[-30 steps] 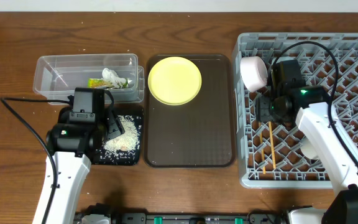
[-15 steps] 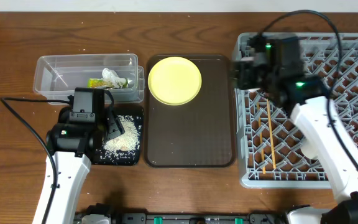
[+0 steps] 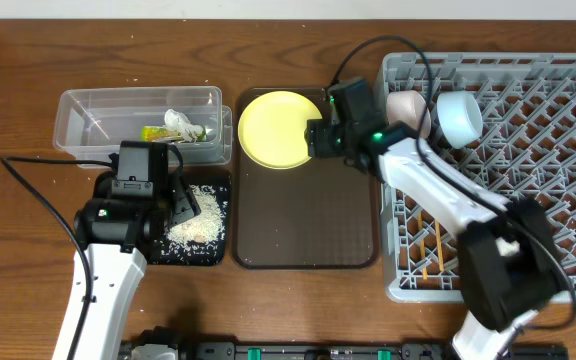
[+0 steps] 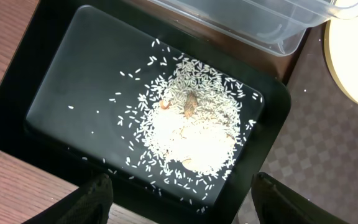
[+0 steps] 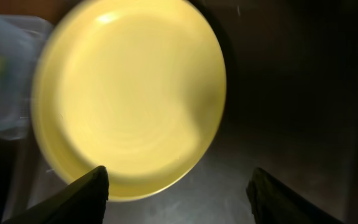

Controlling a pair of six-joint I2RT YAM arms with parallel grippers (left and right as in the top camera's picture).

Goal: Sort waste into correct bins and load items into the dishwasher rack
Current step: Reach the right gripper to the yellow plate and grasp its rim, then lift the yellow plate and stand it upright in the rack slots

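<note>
Wooden bench (image 3: 28, 60).
Grey rack (image 3: 568, 150), right edge: pink bowl (image 3: 458, 115), white bowl (image 3: 406, 108) and chopsticks (image 3: 436, 240) inside.
Brown tray (image 3: 303, 220), centre: yellow plate (image 3: 278, 130) at its far end, right gripper (image 5: 179, 193) above it, jaws open.
Clear tub (image 3: 98, 120), far left: wrapper (image 3: 158, 132) inside.
Black tray (image 4: 67, 93), near left: rice (image 4: 191, 134) heaped, left gripper (image 4: 179, 199) above, jaws open.

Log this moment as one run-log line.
left gripper: open, over rice in black tray | right gripper: open, above yellow plate on brown tray | plate: not yet racked

Reddish-brown wooden table (image 3: 298, 40) with visible grain under soft, even light
</note>
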